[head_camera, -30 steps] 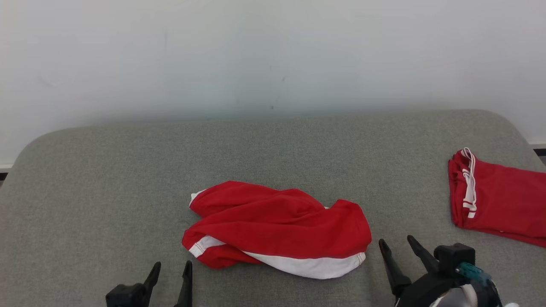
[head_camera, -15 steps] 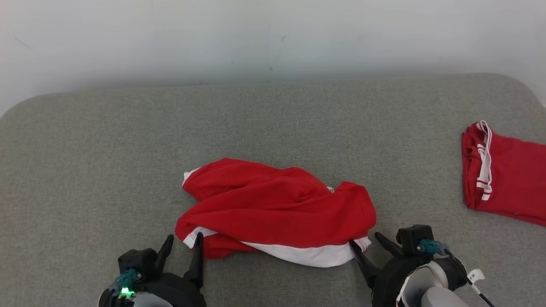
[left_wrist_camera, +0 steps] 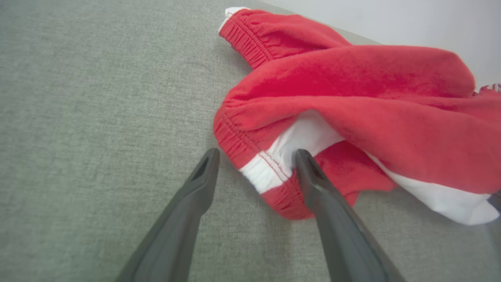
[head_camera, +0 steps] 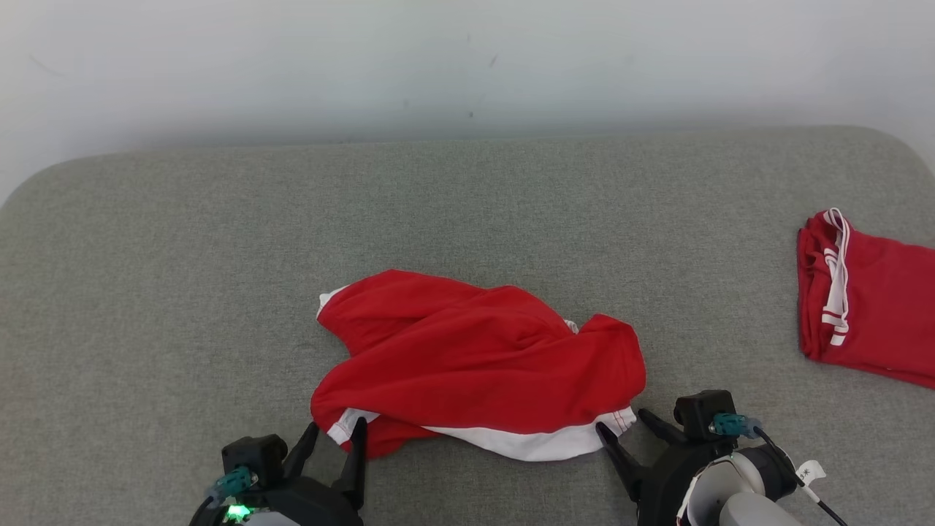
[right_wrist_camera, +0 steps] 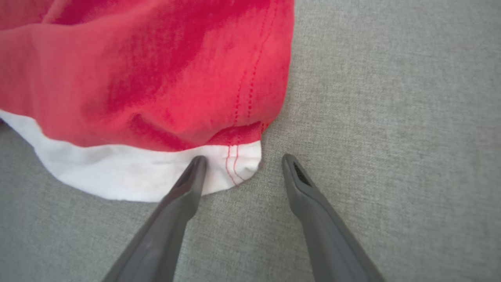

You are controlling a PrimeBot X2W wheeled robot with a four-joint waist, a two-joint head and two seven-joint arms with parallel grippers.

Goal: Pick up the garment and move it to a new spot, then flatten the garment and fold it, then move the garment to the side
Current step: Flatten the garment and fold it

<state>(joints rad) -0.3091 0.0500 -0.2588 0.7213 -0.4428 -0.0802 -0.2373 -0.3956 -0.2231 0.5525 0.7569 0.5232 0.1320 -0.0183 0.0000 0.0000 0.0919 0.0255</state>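
Red shorts (head_camera: 475,365) with a white side stripe lie crumpled near the middle of the grey fabric-covered surface (head_camera: 182,256), toward its near edge. The left claw (head_camera: 336,426) has its fingers apart, straddling the near-left corner where the elastic waistband meets the stripe. One fingertip is over the white cloth and the other is on bare grey fabric just beside it. The right claw (head_camera: 622,421) is spread the same way at the near-right corner, one fingertip on the white hem and the other on the surface beside it. Neither has closed on anything. Taking both ends at once looks meant to lift the shorts stretched out rather than bunched, which would ease the flattening. A second red garment (head_camera: 869,307), folded, rests well apart at the right edge, probably already set aside.
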